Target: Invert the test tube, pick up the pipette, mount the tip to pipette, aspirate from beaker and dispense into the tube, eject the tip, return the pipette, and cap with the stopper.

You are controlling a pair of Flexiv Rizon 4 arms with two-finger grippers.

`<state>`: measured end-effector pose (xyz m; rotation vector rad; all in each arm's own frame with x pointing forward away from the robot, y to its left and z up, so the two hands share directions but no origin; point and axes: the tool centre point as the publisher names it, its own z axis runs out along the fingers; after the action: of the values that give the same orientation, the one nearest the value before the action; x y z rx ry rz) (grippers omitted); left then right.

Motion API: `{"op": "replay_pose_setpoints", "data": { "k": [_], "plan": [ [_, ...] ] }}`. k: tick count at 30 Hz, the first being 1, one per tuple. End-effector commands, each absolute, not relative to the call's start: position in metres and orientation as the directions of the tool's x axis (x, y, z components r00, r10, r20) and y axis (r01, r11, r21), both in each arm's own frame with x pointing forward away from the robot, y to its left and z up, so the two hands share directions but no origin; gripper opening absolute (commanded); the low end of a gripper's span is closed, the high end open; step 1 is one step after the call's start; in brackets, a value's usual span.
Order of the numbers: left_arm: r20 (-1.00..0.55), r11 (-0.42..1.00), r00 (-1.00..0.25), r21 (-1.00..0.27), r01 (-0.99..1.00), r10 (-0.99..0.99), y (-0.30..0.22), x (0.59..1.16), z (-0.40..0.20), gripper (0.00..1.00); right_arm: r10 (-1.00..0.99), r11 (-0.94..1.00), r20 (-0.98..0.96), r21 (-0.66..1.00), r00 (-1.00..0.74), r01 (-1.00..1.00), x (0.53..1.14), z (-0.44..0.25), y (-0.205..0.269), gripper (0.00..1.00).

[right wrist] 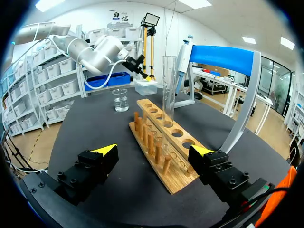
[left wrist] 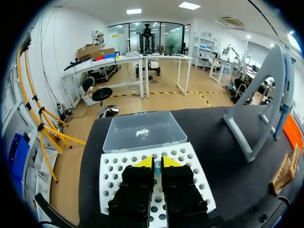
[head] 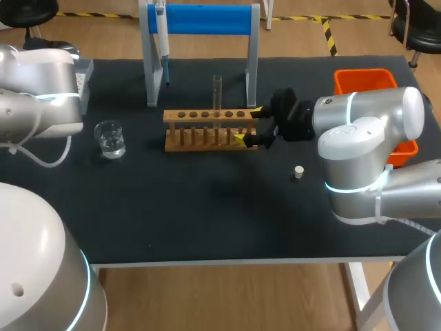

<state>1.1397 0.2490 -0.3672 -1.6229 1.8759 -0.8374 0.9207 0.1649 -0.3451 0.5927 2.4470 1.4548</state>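
Note:
A clear test tube [head: 217,93] stands upright, mouth up, in the wooden rack [head: 200,131]. My right gripper [head: 249,125] is open, its yellow tips on either side of the rack's right end; in its wrist view the gripper [right wrist: 156,151] straddles the rack [right wrist: 176,176], with the tube [right wrist: 168,85] farther along. My left gripper [left wrist: 157,164] hangs over the white tip box [left wrist: 118,175], its fingers nearly together on a small pipette tip [left wrist: 157,166]. The pipette [head: 163,41] hangs on the blue-topped stand [head: 207,19]. A beaker [head: 110,139] of clear liquid and a pale stopper [head: 298,172] rest on the black table.
An orange bin [head: 365,79] sits at the table's back right, behind my right arm. The tip box's clear lid [left wrist: 142,130] lies open past the left gripper. The stand's grey legs [left wrist: 266,95] rise behind the rack.

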Motion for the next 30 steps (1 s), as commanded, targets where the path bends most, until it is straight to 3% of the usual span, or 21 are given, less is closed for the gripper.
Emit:
{"op": "replay_pose_setpoints", "data": {
  "k": [1,30],
  "plan": [
    [0.014,0.094,-0.152,-0.73,-0.677,-0.988,0.25,1.141,-0.368,0.0,0.455,0.424,0.006,0.878,-0.89,0.223,0.92,-0.345,0.165,1.0],
    [-0.017,0.103,-0.137,-0.754,-0.648,-0.99,0.249,1.135,-0.345,0.0,0.455,0.424,0.006,0.878,-0.89,0.223,0.92,-0.345,0.165,1.0]
  ]
}}
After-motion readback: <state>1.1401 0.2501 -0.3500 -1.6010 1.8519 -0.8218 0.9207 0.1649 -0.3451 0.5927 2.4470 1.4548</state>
